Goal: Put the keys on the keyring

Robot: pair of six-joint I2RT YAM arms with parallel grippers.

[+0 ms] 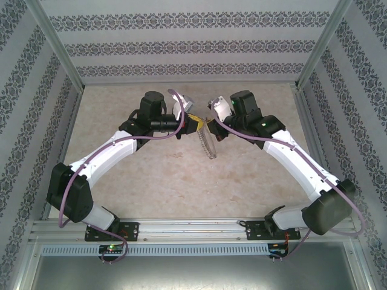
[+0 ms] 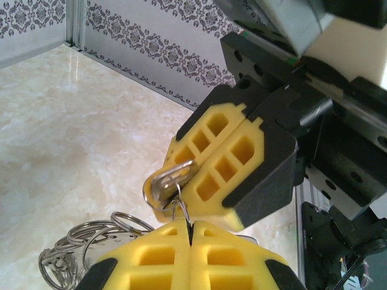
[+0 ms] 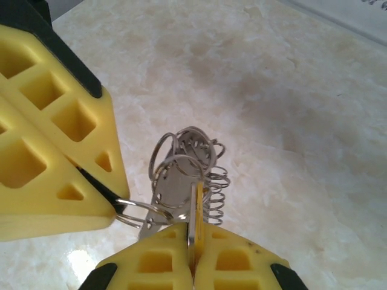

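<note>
Right gripper [image 3: 192, 237]: jaws fully closed, pinching the key [image 3: 196, 205] edge-on. A thin yellow strip of the key stands up out of the seam between the yellow fingertips [image 3: 236, 260].

Left gripper [image 2: 190, 232]: jaws also closed, no gap. They nip a thin wire loop of the keyring [image 2: 91, 244], which comes out of the seam right at the tips. In the right wrist view the left gripper [image 3: 112, 205] comes in from the left side, with that same wire loop caught at its corner.

The two grippers sit tip to tip, nearly touching. In the left wrist view the right gripper [image 2: 184, 178] is just above the left fingers. A silvery metal loop [image 2: 169, 181] sticks out at its tips and is hooked to the thin wire below. Cannot tell whether that loop is part of the key or of the ring.

The rest of the keyring [image 3: 187, 160], a bunch of silvery rings and small pieces, hangs below the pinch points, off the table [image 1: 151, 181]. From the top view the keyring [image 1: 208, 144] dangles between the left gripper [image 1: 193, 125] and the right gripper [image 1: 213, 119], over the far middle of the beige marbled surface. Both arms reach inward from their bases and meet there. Patterned walls [image 1: 181, 48] stand around the table.
</note>
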